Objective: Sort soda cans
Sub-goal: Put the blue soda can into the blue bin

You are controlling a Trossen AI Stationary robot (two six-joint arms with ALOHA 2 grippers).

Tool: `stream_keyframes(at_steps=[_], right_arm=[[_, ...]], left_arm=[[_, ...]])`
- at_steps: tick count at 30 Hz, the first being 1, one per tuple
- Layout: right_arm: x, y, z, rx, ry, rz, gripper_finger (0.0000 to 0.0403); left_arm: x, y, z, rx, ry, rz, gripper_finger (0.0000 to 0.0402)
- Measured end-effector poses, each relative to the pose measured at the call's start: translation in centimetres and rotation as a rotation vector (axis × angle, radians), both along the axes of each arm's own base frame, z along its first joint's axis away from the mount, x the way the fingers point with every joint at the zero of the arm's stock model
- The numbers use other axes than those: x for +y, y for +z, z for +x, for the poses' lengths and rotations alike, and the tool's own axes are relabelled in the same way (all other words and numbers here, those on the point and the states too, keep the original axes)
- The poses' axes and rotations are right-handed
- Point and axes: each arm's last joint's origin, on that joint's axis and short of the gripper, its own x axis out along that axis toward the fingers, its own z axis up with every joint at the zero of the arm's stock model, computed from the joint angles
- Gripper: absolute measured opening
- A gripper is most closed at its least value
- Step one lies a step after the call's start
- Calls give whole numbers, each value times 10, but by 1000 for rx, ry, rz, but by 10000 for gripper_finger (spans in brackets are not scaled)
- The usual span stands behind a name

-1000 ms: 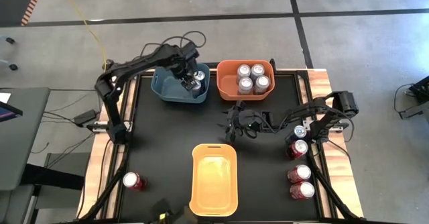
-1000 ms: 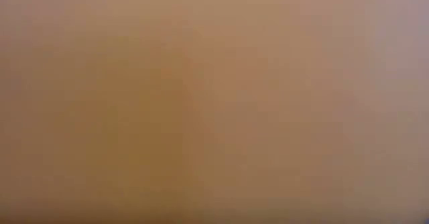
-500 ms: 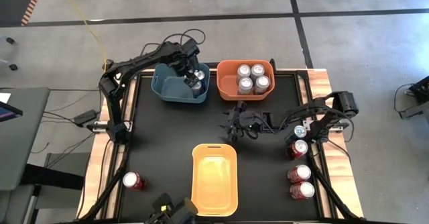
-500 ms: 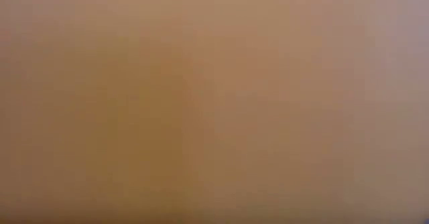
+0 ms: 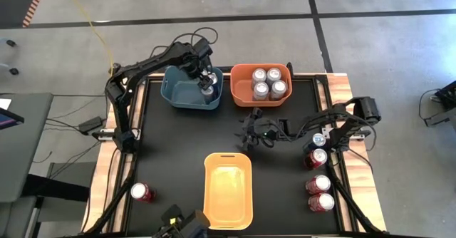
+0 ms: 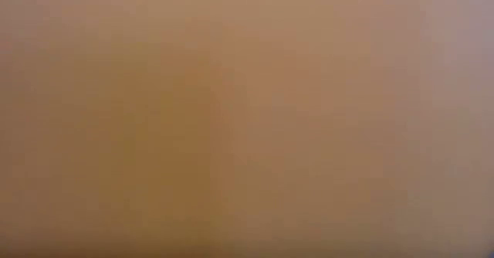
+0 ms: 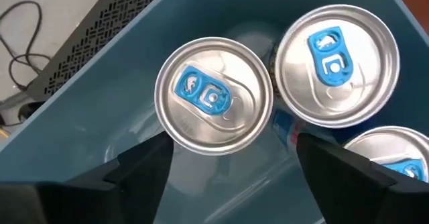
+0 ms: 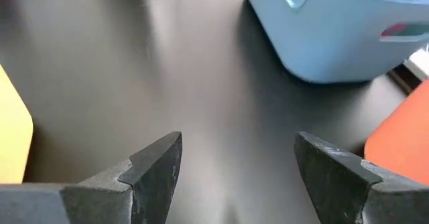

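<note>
The black counter (image 5: 178,135) is carrying a yellow plastic bin (image 5: 228,189), an orange plastic bin (image 5: 241,88) holding four silver-grey cans (image 5: 266,83), and a blue plastic bin (image 5: 182,94). The left claw (image 7: 231,167) is hanging spread over blue-tabbed cans (image 7: 213,96) inside the blue bin. The right claw (image 8: 238,163) is hovering spread mid-counter. Red metal cans (image 5: 318,184) are standing along the right edge; one red can (image 5: 141,192) is sitting front-left.

High view looks straight down; low view is blocked; both wrist views share the blue bin (image 7: 100,110).
</note>
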Motion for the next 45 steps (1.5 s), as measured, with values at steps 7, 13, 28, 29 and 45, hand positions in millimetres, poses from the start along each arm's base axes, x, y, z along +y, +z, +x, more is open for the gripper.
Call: stream_keyframes(at_steps=[7, 13, 28, 29, 45], right_arm=[[0, -2, -1, 15, -13, 21, 306], [4, -2, -1, 3, -16, 45, 306], [5, -3, -2, 16, -20, 57, 306], [5, -4, -2, 25, -20, 57, 306], [4, 0, 0, -9, -8, 28, 306]], left_arm=[[1, 0, -1, 19, -11, 18, 327], [0, 8, -5, 66, -3, 96, 329], [-83, 86, -34, -20, 17, 262, 325], [-98, 89, -38, -1, 13, 278, 325], [-295, 57, -99, -198, 35, 210, 325]])
